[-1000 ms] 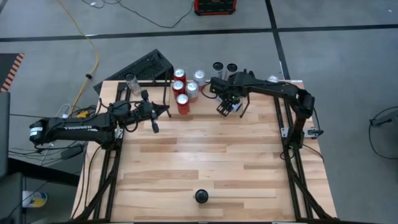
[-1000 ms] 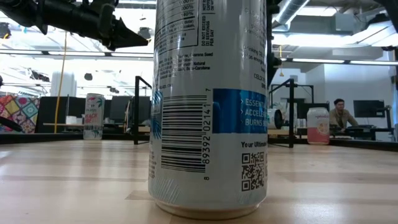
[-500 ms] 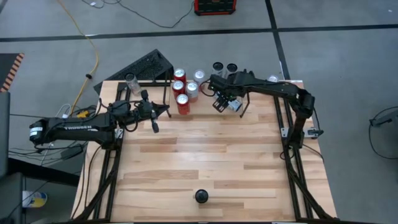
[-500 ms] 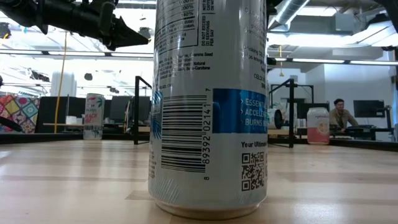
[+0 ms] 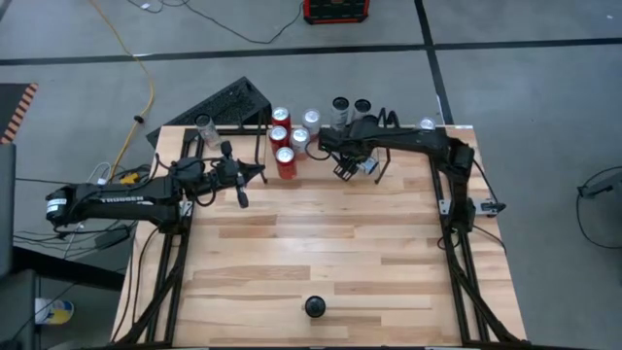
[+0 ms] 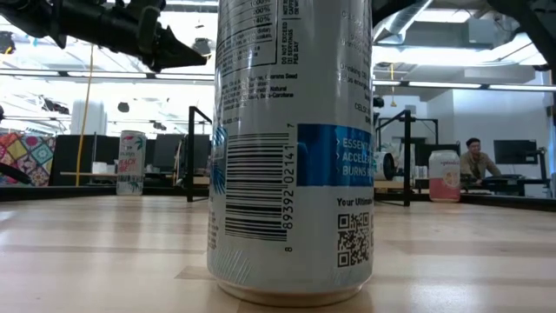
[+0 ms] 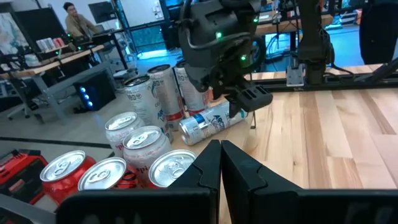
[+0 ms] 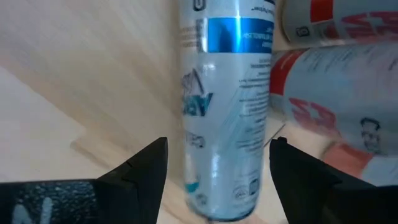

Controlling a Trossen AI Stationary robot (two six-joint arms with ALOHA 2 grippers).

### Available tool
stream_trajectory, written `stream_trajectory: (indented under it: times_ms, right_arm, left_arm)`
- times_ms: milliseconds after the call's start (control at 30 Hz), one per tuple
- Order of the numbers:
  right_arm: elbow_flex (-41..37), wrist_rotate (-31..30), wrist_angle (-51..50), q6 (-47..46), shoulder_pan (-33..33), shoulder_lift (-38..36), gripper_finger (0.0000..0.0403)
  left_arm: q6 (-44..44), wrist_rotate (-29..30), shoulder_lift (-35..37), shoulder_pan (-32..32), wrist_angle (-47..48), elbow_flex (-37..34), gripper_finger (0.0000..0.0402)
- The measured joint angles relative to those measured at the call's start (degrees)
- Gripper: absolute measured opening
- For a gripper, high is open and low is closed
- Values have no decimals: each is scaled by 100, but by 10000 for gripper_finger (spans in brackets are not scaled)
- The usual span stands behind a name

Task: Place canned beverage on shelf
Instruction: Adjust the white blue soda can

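A white-and-blue can (image 7: 208,122) lies on its side on the table at the far edge, beside several upright red and silver cans (image 5: 286,160). In the right wrist view the can (image 8: 227,118) runs away from me between the fingers. My right gripper (image 5: 342,163) is open, with one finger on each side of that can's near end. The shelf's thin black end loops (image 5: 259,146) stand by the upright cans. My left gripper (image 7: 219,149) is shut and empty, above the table's left part (image 5: 240,194). My right gripper comes at the lying can slanting down from the table's right. Its fingers (image 8: 140,171) stand along the can's sides at the near end (image 8: 217,186). I cannot tell whether they touch it. The can rests on the table.
A tall white-and-blue can (image 5: 314,306) stands alone near the table's front edge, filling the low view (image 6: 291,148). Single cans stand at the far left corner (image 5: 204,124) and the far right corner (image 5: 425,123). Bare wood (image 5: 321,233) lies between them and the front can.
My right gripper has moved a little toward the table's left, closer to the group of upright cans.
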State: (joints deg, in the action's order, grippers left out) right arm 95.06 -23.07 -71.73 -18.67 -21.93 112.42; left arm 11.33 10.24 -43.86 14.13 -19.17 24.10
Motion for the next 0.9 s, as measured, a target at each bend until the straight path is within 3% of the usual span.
stream_trajectory:
  times_ms: [233,633,767,900]
  right_arm:
    - [1,101,7,97,-121,29,260]
    - [1,871,104,263,-136,29,260]
    - [1,1413,62,261,-51,22,260]
    - [1,1088,-164,-13,226,-205,260]
  left_arm:
    - [20,0,0,0,56,0,0]
    - [15,0,0,0,50,0,0]
    - [12,-1,0,0,50,0,0]
    - [11,-59,0,0,39,0,0]
